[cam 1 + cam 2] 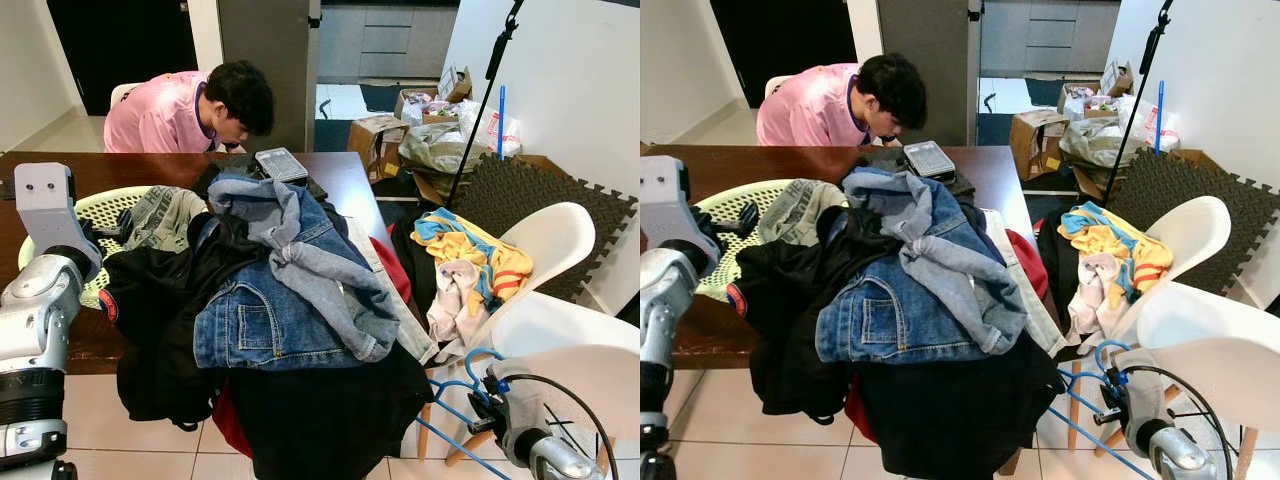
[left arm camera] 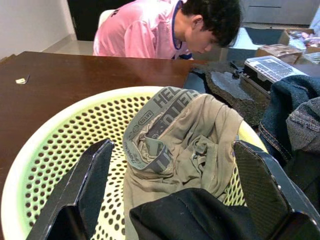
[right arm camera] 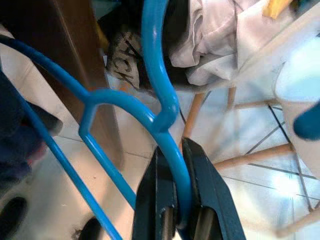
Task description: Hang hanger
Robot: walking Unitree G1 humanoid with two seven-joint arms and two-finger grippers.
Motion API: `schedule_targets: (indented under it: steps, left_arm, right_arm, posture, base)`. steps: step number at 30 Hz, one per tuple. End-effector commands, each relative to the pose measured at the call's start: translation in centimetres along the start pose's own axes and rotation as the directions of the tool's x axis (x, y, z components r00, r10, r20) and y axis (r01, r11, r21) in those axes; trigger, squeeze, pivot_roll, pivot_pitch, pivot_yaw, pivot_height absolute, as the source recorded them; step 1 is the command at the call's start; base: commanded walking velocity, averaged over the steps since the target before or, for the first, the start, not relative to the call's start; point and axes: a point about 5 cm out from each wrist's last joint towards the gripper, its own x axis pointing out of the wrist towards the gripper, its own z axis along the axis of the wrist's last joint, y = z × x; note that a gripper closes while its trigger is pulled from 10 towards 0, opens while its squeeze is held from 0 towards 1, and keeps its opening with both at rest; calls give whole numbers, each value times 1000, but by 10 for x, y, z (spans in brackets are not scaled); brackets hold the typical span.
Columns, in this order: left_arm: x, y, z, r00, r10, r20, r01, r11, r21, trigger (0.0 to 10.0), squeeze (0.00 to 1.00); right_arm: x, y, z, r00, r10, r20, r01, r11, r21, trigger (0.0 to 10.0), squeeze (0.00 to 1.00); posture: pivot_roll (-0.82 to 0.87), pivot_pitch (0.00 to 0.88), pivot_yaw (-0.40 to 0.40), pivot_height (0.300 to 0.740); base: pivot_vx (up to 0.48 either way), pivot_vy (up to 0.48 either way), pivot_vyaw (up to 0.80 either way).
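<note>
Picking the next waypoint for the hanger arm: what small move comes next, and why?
Probably raise the right claw straight up. It is shut on the blue hanger, low beside the white chair and the table edge, with the clothes pile close by. Lifting first should clear them. No rail is in sight yet.

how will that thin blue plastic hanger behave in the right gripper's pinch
The thin blue plastic hanger probably stays rigid and light; its frame holds shape. The right gripper pinches one smooth, round bar, so it may pivot or slip. The left gripper is open over the green basket.
</note>
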Motion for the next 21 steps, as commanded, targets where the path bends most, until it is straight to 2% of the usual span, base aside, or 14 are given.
schedule_targets:
  steps: [1, 2, 3, 5, 6, 11, 21]
  left_arm:
    - [1, -4, 7, 999, -6, 36, 5, 1000, 15, 10000, 0]
    - [2, -6, 10, 999, -13, 48, 12, 1000, 19, 10000, 0]
    - [2, -6, 10, 999, -13, 48, 12, 1000, 19, 10000, 0]
    - [2, -10, 14, 998, -19, 62, 18, 1000, 21, 10000, 0]
    - [2, -11, 15, 998, -21, 66, 20, 1000, 22, 10000, 0]
    - [3, -17, 14, 997, -35, 67, 34, 999, 20, 10000, 0]
    - [3, -28, 17, 993, -77, 88, 76, 997, 18, 10000, 0]
  right_arm:
    - [-2, -9, -10, 991, -81, -110, 77, 996, -40, 10000, 0]
    - [-6, -11, -26, 967, -108, -229, 92, 993, -77, 10000, 0]
    - [-6, -11, -26, 967, -108, -229, 92, 993, -77, 10000, 0]
    - [-14, -8, -47, 918, -84, -388, 31, 989, -143, 10000, 0]
    - [-16, -6, -52, 901, -65, -429, -6, 987, -162, 10000, 0]
    - [-17, -3, -58, 880, -66, -470, -15, 986, -167, 10000, 0]
    - [-15, -1, -56, 873, -77, -481, 4, 989, -151, 10000, 0]
  posture:
    - [237, 0, -8, 740]
    - [245, 0, -11, 740]
    - [245, 0, -11, 740]
    - [239, 0, -9, 740]
    - [239, 0, -9, 740]
    - [241, 0, -12, 740]
    - [238, 0, -10, 740]
  base:
    - [0, 326, 0]
    - [0, 326, 0]
    - [0, 326, 0]
    - [0, 326, 0]
    - [0, 322, 0]
    - [0, 322, 0]
    - [0, 0, 0]
